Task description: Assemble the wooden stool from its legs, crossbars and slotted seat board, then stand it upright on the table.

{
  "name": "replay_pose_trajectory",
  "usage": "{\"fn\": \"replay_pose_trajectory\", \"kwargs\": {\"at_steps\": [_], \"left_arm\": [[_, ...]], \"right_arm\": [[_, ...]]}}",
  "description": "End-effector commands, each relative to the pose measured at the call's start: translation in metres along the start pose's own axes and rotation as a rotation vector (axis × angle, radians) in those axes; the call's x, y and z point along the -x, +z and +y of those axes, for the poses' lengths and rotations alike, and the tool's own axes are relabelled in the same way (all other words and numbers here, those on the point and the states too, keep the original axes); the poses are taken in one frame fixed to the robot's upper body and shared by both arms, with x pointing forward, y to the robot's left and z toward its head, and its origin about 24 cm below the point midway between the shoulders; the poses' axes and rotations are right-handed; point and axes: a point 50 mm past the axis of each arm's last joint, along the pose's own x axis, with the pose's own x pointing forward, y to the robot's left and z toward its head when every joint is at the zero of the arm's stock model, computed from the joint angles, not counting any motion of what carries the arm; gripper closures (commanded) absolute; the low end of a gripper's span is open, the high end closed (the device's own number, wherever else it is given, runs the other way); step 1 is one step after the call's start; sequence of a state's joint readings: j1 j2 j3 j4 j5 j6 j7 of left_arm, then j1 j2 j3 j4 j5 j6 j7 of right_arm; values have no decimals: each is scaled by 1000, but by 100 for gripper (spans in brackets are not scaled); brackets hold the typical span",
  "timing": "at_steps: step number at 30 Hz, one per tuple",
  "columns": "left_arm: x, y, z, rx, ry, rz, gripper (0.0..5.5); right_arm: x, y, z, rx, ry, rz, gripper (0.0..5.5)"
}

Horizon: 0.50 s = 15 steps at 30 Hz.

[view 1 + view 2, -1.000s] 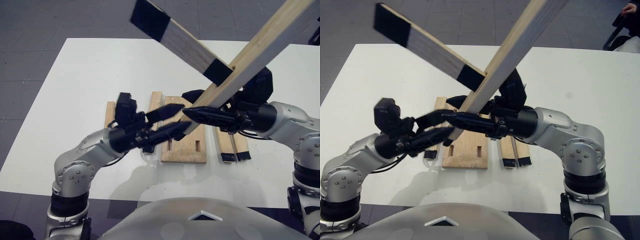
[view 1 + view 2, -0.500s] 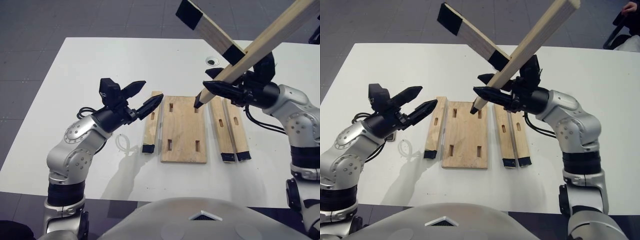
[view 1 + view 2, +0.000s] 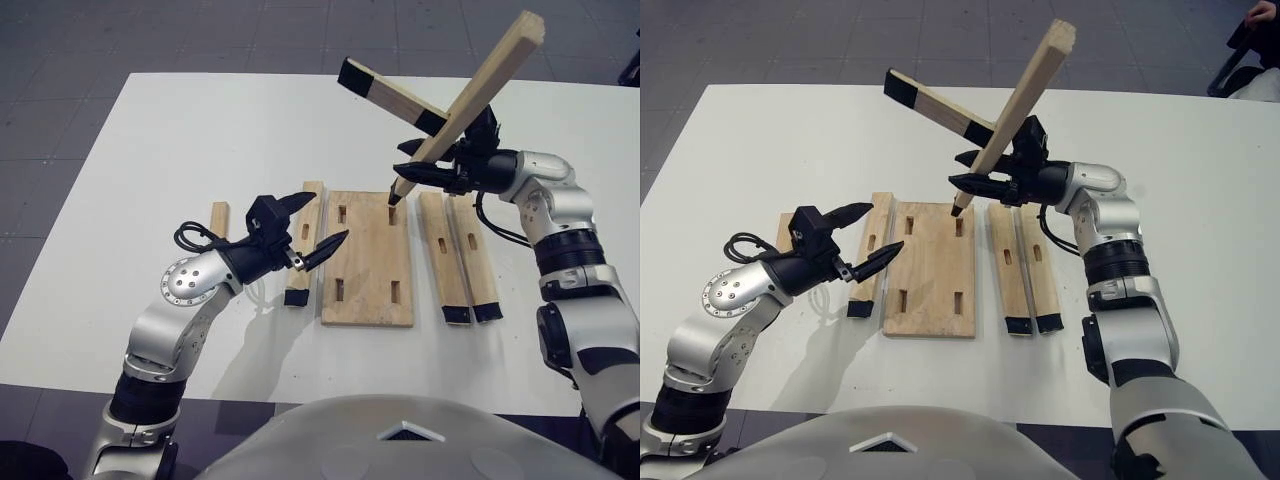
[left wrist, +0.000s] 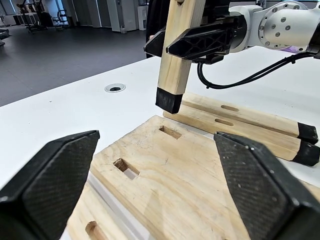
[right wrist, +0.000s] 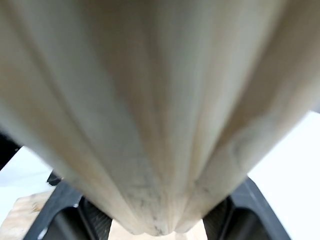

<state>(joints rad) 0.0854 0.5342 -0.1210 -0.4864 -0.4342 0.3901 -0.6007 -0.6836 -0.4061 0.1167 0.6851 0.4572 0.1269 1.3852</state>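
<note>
While the slotted seat board (image 3: pixel 366 260) lies flat at the middle of the table (image 3: pixel 150 150), the piece that matters hangs over its far right corner. This is a stool leg (image 3: pixel 470 100) with a crossbar (image 3: pixel 393 93) already fitted into its side, so the two make a tilted T in the air. The right end effector (image 3: pixel 962 168) is clamped on the leg low down. The leg's black-tipped lower end (image 4: pixel 169 100) hovers just above the far right slot (image 4: pixel 170 132), not yet in it.

The leg leans to the right and away, so I'd say it has to be brought closer to upright before it goes down. Otherwise the tip will catch the slot's edge and skid across the board. It should be lowered slowly, with the tip's narrow faces square to the slot.

Nothing holds the board, so it could slide when pressed. The left end effector (image 3: pixel 325 218), its fingers spread wide and gripping nothing, hangs above the board's left edge and the loose leg (image 3: pixel 881 205) lying beside it. From there it looks well placed to come down and pin the board.

Two more legs (image 3: pixel 440 255) (image 3: pixel 478 260) lie side by side just right of the board. A short wooden piece (image 3: pixel 219 218) rests farther left.
</note>
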Motion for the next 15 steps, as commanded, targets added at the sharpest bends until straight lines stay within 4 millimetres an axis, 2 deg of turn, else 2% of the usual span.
{"fn": "replay_pose_trajectory", "kwargs": {"at_steps": [1,4,8,15], "left_arm": [[0,1,-5,-11,-20,5,125],[1,2,-7,-13,-27,4,125],[3,5,-10,-12,-37,-6,125],[4,6,-13,-4,-45,-13,125]], "right_arm": [[-3,1,0,18,74,43,348],[0,-14,2,12,115,160,348],[2,-23,-1,54,84,230,348],[-10,-21,-10,151,-1,209,348]]}}
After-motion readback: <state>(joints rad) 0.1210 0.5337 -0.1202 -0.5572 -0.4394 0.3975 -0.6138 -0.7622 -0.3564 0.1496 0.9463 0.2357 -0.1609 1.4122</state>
